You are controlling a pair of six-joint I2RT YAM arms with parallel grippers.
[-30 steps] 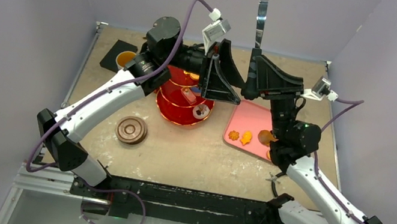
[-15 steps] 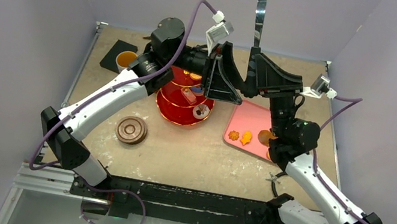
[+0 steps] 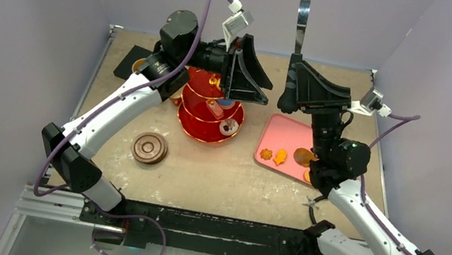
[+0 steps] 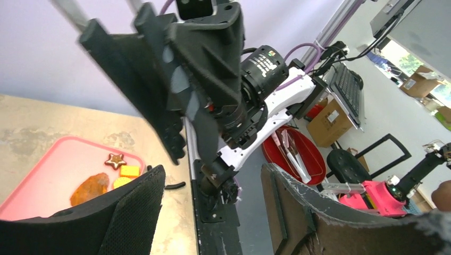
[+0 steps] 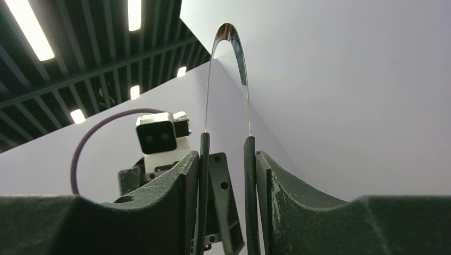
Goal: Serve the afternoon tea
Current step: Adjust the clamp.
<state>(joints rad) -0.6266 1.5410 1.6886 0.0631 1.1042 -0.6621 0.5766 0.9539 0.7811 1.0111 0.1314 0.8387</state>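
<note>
Okay: right hand (image 5: pixel 226 159) clamped on tongs (image 3: pixel 302 19), loop-up just right of the stand (image 3: pixel 198 130), likely staged for loading it; left hand (image 4: pixel 210 178) wide open, empty, above stand.

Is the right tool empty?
No, the right tool is shut on the black-handled silver metal tongs, gripped between its fingers.
</note>
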